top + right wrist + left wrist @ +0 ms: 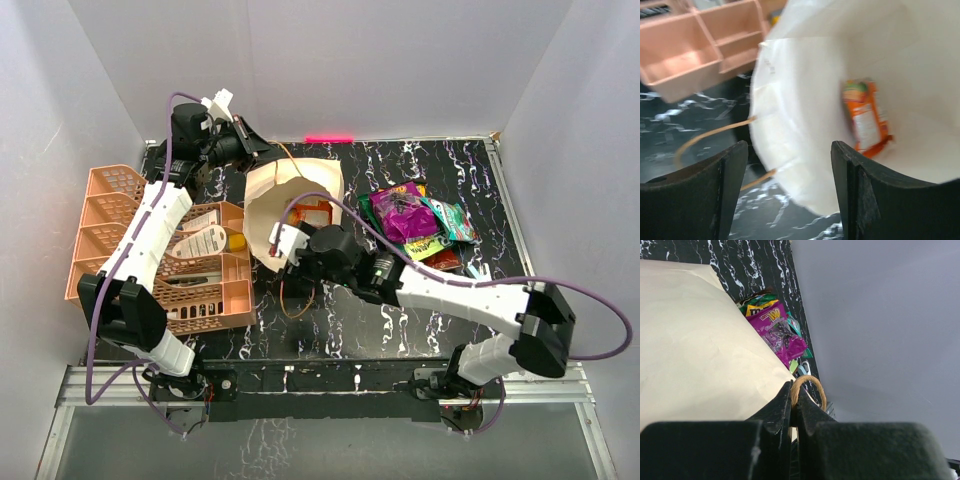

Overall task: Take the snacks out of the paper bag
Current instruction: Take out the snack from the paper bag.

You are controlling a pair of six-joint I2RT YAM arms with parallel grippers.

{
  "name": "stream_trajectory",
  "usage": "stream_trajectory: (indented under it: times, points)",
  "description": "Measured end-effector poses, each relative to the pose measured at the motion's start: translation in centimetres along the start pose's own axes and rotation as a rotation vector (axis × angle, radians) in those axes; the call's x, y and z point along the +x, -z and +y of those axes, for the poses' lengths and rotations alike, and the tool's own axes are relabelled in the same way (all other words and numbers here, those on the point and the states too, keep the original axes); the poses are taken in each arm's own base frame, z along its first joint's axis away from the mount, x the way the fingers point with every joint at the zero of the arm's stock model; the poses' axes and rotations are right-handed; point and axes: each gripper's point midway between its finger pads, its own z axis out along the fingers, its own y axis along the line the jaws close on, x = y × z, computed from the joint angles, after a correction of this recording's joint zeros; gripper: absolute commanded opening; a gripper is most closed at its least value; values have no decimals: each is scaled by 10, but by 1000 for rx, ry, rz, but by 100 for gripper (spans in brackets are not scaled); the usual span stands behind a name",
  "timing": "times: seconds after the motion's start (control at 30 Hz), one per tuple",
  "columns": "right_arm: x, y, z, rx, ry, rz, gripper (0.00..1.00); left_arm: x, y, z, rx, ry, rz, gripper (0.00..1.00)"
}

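Note:
The tan paper bag [298, 185] lies tipped with its mouth toward the near edge. My left gripper [262, 148] is at the bag's far end, shut on a thin brown loop handle [811, 384]; the left wrist view shows the bag's side [695, 350]. My right gripper [283, 245] is open and empty at the bag's mouth [805, 60], its jaws astride the lower rim. An orange packet [867, 120] lies inside the bag, also seen from above [315, 212]. Several snacks [415, 215] lie piled right of the bag, a magenta packet [780, 330] on top.
The orange mesh basket [110, 210] with white tubes and bottles stands left of the bag; a corner of it shows in the right wrist view [705, 45]. The bag's near handle [710, 135] loops onto the black marbled table [340, 330]. White walls enclose the table.

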Motion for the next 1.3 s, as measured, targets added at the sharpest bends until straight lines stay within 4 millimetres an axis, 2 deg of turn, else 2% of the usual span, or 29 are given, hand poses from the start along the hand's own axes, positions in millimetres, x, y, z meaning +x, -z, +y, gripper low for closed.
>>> stream_trajectory:
  times: [0.13, 0.37, 0.53, 0.73, 1.07, 1.23, 1.3]
  points:
    - [7, -28, -26, 109, 183, 82, 69, 0, 1, -2, 4, -3, -2, 0]
    - [51, -77, -58, 234, 370, 275, 65, 1, 2, -2, 4, 0, 2, 0]
    - [82, -93, -84, 297, 394, 361, 65, 0, 3, -4, 7, -1, 0, 0]
    - [114, -110, -106, 340, 399, 433, 67, 1, 4, -6, 11, 1, 1, 0]
    - [137, -148, -139, 408, 389, 469, 73, 1, 8, -11, 25, -6, 1, 0]
    - [156, -161, -152, 448, 406, 514, 67, 2, 10, -14, 31, -8, 4, 0]
    - [160, -164, -157, 464, 410, 522, 57, 2, 10, -14, 33, -8, 5, 0]
